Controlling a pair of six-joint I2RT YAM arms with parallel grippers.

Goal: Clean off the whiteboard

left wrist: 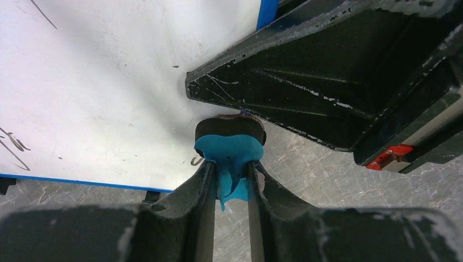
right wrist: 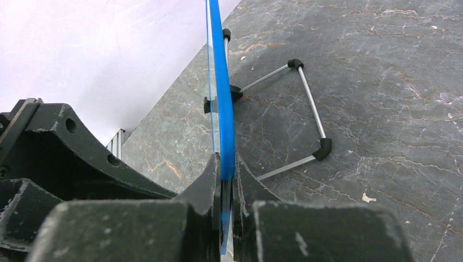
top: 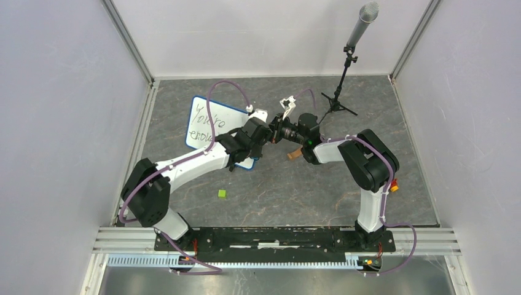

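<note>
The whiteboard (top: 224, 120) has a blue frame and black handwriting on its left part; it stands tilted at the table's back left. My left gripper (top: 250, 136) is at the board's right part, shut on a blue eraser (left wrist: 229, 144) whose black felt pad touches the white surface (left wrist: 109, 82) near the lower right corner. My right gripper (top: 273, 131) is shut on the board's right blue edge (right wrist: 221, 98), seen edge-on between its fingers (right wrist: 224, 169). The right gripper also shows in the left wrist view (left wrist: 327, 82).
A microphone (top: 367, 15) on a black tripod (top: 336, 106) stands at the back right. A small green cube (top: 222, 193) lies in front of the board. A brown object (top: 294, 154) lies under the right arm. The board's wire stand (right wrist: 311, 103) rests on the table behind it.
</note>
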